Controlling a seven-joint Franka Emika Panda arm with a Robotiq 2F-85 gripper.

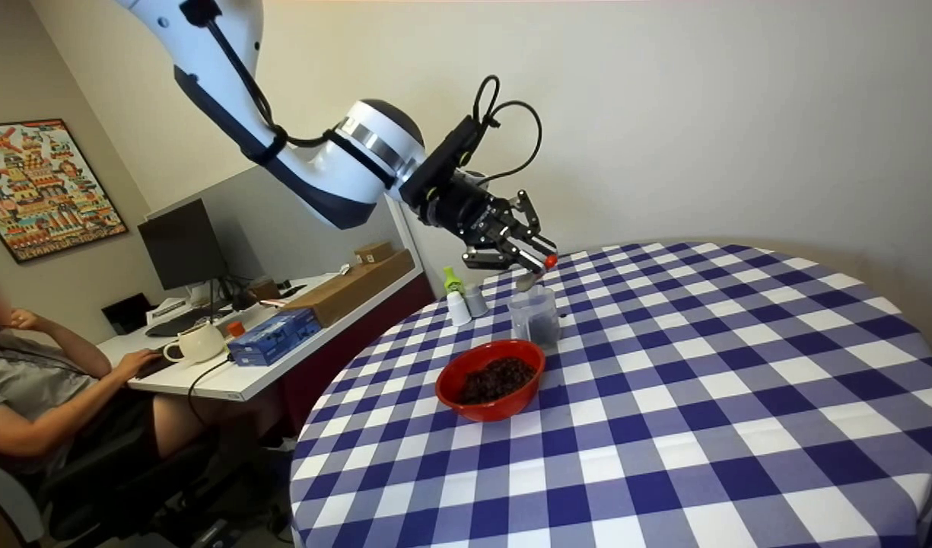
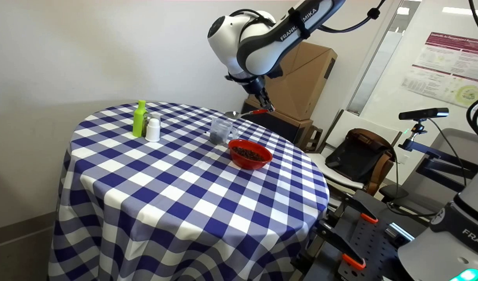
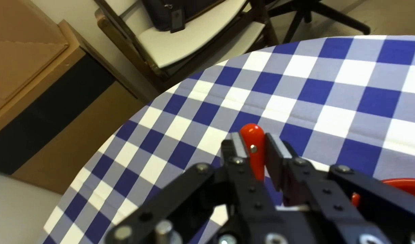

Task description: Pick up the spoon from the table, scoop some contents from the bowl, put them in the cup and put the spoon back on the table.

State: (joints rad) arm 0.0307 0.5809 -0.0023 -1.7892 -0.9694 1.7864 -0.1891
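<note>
My gripper (image 1: 543, 263) is shut on the orange-red handle of the spoon, above the table (image 1: 701, 365). In an exterior view the spoon (image 2: 258, 112) lies roughly level, its silvery head pointing away from the gripper (image 2: 267, 107), close above the cup (image 2: 220, 132). In the wrist view the handle end (image 3: 256, 152) sits between the fingertips (image 3: 253, 145); the head is hidden. I cannot tell whether the head carries anything. The clear cup (image 1: 534, 316) looks dark low down. The red bowl (image 1: 490, 415) with dark contents (image 1: 500, 379) stands beside it; its rim shows in the wrist view (image 3: 407, 184).
A green bottle (image 2: 139, 119) and a white shaker-like item (image 2: 153, 131) stand on the table, past the cup. A desk (image 1: 237, 384) with a monitor and a seated person is beside the table. Cardboard boxes (image 2: 301, 86) and a chair with a bag (image 2: 356, 152) stand beyond the table edge.
</note>
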